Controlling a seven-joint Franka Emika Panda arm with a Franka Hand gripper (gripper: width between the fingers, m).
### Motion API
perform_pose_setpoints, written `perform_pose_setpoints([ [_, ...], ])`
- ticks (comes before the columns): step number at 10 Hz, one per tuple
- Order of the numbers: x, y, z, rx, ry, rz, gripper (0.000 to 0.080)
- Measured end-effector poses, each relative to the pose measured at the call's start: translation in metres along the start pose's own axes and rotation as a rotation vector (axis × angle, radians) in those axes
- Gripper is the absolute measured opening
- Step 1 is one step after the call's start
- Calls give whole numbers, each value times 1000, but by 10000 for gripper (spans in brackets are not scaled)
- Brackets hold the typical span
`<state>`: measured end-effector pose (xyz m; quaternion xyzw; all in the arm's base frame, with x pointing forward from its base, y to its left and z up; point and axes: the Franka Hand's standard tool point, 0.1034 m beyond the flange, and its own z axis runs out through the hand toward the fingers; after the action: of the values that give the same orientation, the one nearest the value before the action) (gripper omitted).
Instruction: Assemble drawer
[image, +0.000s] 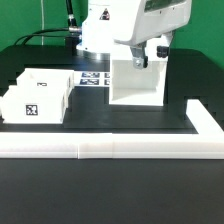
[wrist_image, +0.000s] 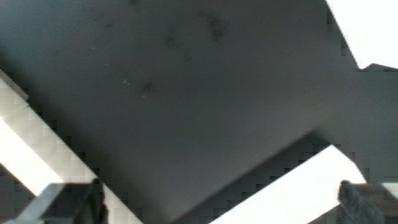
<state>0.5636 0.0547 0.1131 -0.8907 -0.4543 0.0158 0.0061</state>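
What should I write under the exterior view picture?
Robot claw at the top of the big white drawer shell, smaller drawer pieces sitting apart.

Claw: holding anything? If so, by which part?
Nothing held. The claw is open: in the wrist view its two dark fingers stand wide apart with nothing clamped between them.

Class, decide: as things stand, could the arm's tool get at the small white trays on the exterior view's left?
Probably yes. The tool hangs open by the top of the shell, and the trays sit apart from the shell with nothing over them.
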Motion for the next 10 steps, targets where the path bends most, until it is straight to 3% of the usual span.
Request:
perform_pose_setpoints([
  [7,0,0,0,0,0,0,650],
  [8,-1,-4,-2,-9,5,33,650],
  [10,-17,-36,-15,-49,27,179,650],
])
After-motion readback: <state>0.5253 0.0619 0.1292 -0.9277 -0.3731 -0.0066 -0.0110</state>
